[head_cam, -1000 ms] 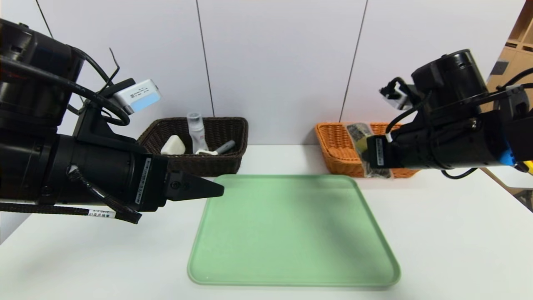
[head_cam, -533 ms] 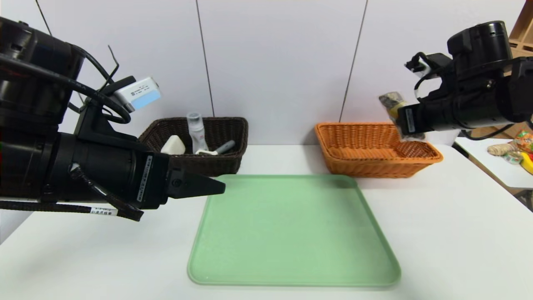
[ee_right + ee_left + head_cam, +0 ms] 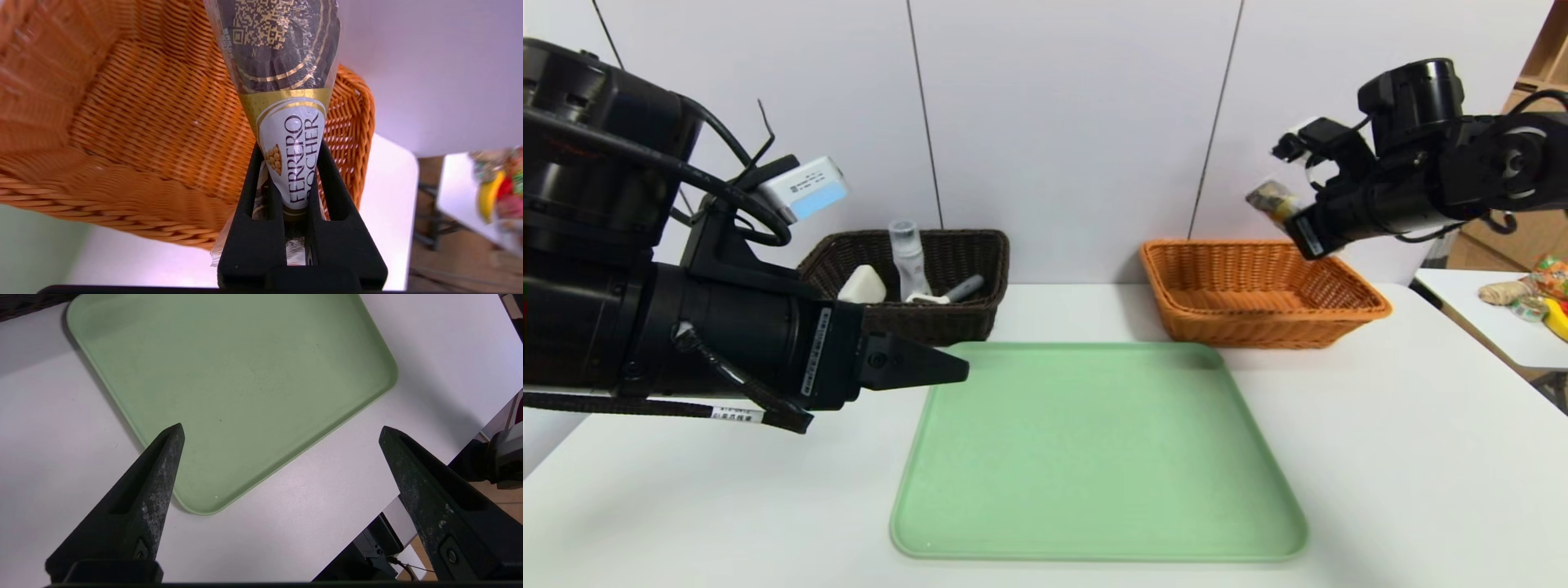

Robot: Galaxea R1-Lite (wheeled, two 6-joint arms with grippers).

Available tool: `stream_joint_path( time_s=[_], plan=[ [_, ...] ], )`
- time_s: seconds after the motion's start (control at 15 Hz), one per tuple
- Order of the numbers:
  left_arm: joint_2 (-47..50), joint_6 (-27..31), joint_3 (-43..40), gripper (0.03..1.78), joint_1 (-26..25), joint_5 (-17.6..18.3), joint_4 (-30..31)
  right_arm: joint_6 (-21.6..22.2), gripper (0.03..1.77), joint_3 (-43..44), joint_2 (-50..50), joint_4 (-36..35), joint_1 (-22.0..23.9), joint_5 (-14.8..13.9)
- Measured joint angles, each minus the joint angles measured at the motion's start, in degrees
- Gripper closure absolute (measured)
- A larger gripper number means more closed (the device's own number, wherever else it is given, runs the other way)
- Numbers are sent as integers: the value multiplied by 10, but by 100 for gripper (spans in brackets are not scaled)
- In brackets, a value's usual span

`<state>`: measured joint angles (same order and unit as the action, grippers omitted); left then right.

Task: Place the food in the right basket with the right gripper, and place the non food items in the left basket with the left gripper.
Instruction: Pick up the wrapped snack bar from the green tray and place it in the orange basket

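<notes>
The packet [image 3: 292,143], marked "FERRERO ROCHER" below a gold-printed code, is clamped in the right pincer [image 3: 295,163] above the orange basket [image 3: 1270,331], at the upper right of the head view, and the small dark lettering along its edge is too fine to make out. Compared with the earlier frame, the right arm has moved across at the same height and the packet has shifted over the basket, now hanging over its back part, while the dark basket [image 3: 923,327] at upper left still holds the white bottle [image 3: 907,257], whose print I can't really read. The left pincer [image 3: 282,425], its fingers wide apart, hovers over the near-left corner of the green tray [image 3: 245,375].
</notes>
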<state>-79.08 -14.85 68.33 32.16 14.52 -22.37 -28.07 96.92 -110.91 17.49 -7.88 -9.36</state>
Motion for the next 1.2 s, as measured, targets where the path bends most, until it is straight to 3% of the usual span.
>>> stream_joint_path(
  time_s=[0.4,0.67,0.93,1.2],
  plan=[
    [-8,-1,-1,12,0,-1,0,-211,162,42,-59,-6,1,-7],
    [-17,0,-3,12,0,-1,24,-267,162,46,-81,-3,0,-8],
    [-19,0,-3,12,0,-1,25,-283,162,54,-94,0,-1,-6],
    [-20,0,-3,12,0,-1,25,-271,103,66,-108,1,-7,-4]
  ],
)
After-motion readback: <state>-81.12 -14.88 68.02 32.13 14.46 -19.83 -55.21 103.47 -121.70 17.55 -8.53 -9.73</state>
